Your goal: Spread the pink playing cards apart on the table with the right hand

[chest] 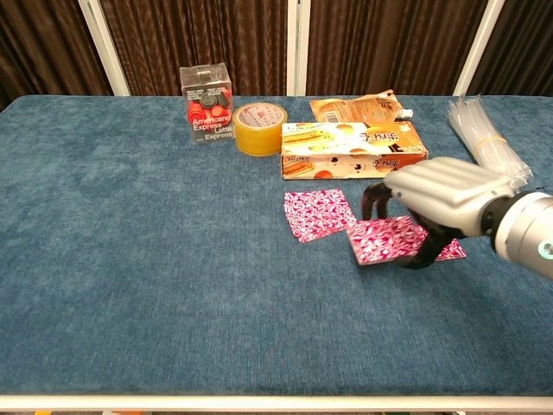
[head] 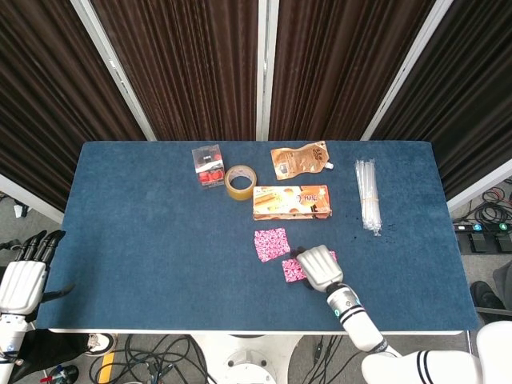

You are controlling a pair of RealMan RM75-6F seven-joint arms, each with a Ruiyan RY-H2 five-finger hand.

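Pink playing cards (chest: 393, 239) sit mid-spread under your right hand (chest: 441, 197), its fingers curled down, gripping part of the stack and carrying it off the rest; next, set the held cards down on the table (chest: 147, 259) apart from the others.

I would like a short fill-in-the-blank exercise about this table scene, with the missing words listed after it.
1. The right hand holds part of a stack of pink ____.
2. The tape roll stands between the red can box and the orange ____.
3. The left hand is off the table and holds ____.
4. The bundle of clear straws lies near the table's ____ edge in the head view.

Missing words: cards; snack box; nothing; right
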